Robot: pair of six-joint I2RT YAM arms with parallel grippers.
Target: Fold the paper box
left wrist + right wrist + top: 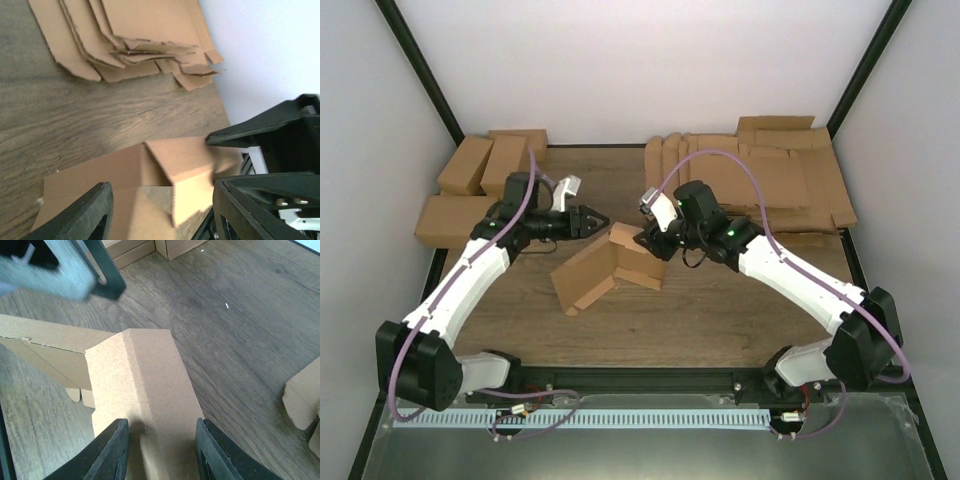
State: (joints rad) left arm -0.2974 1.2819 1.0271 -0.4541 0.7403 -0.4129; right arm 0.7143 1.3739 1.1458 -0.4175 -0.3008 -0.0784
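Box (595,270) sits in the middle of the table (720,315), partly folded and standing up off the wood, between the two arms. From above, one long panel rises on its edge and runs from near left to far right. It meets a shorter section at a raised corner, and that section points toward the right arm.

Right gripper (160,440) is part open at that shorter section. In its wrist view the brown panel shows behind the two black fingers (114,450) and reaches past the left one. A crease runs down the panel near its left side, and beyond it a second panel slants away to the left.

Left gripper (601,222) has its jaws apart and holds nothing. From above, its tips are just beside the top corner of the box, on the far-left side; whether they touch the card I cannot tell. In the left wrist view the fingers (82,212) stand wide apart, the folded corner shows between and beyond them, and a black finger of the right gripper reaches the card from the right.

Elsewhere on the table — well apart from the box — a stack of blanks (770,180) lies fanned out at the far right, and several folded cartons (480,170) sit at the far left.
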